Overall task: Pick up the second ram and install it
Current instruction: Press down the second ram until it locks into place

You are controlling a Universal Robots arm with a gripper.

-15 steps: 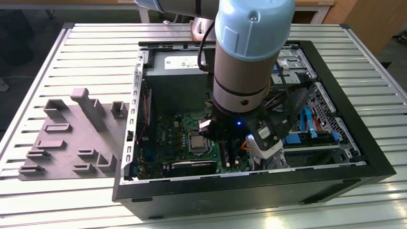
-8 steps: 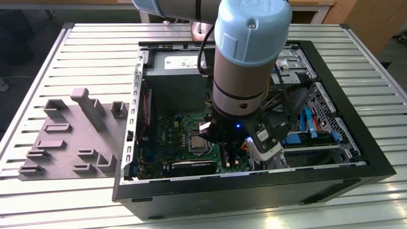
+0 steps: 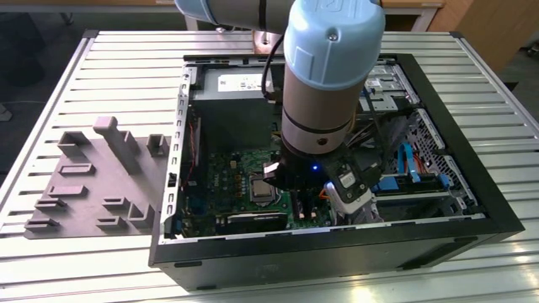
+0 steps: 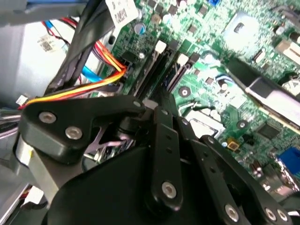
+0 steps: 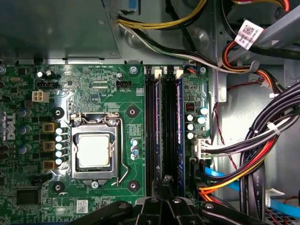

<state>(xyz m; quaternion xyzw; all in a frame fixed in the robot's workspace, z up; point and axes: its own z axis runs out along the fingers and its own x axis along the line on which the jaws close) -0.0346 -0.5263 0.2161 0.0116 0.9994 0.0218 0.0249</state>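
In the first wrist view two thin dark sticks stand edge-on in the black memory slots [image 5: 150, 131]. One of them, the second ram [image 5: 167, 126], runs straight out from my fingertips. The other stick [image 5: 179, 126] sits beside it and has a bluish edge. My gripper [image 5: 166, 180] is shut, its tips together over the near end of that ram; I cannot tell whether they touch it. In the second wrist view the gripper [image 4: 157, 108] hangs low over the same slots [image 4: 157, 65]. The arm [image 3: 324, 95] reaches down into the open computer case [image 3: 337, 249].
The grey holder tray [image 3: 93, 183] lies on the slatted table at the exterior view's left. The processor socket [image 5: 93, 150] lies beside the slots. On the slots' other side, bundles of cables [image 5: 262, 154] crowd the case. The power supply [image 5: 56, 28] fills one end.
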